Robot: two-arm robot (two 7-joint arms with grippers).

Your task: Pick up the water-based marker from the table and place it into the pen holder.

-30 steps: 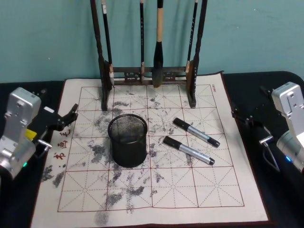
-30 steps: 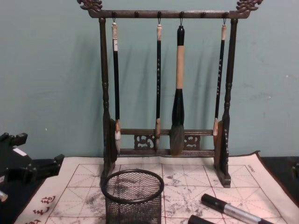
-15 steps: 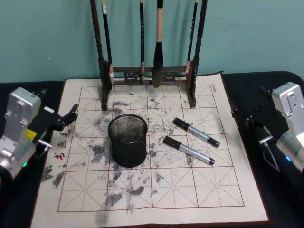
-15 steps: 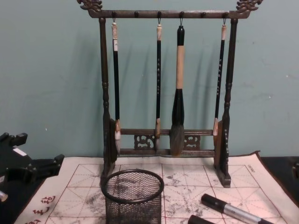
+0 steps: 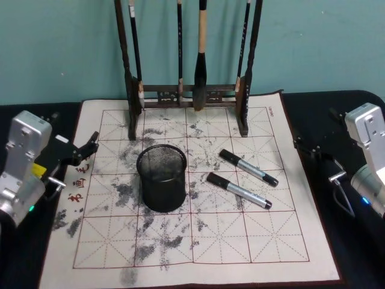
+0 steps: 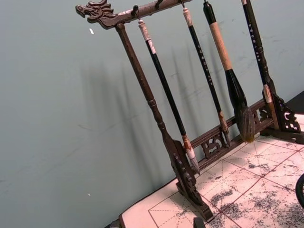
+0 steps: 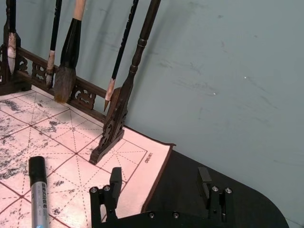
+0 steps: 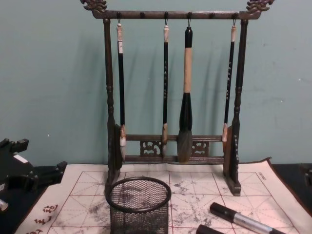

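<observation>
Starting pickup step: right gripper [image 7: 159, 178] spread, empty; marker [image 5: 248, 168] inboard of it, 2nd marker [image 5: 239, 191] alongside, holder [image 5: 161, 192] beyond. Next: reach, clamp 1 barrel. Left gripper [image 5: 84, 150] parked past holder, spread.

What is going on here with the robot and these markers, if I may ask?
Nothing is being handled yet. The farther marker and the nearer marker lie on the calligraphy mat, right of the pen holder. The left gripper sits open at the mat's left edge. The right gripper is open off its right edge. Both are empty. The brush rack stands behind.
</observation>
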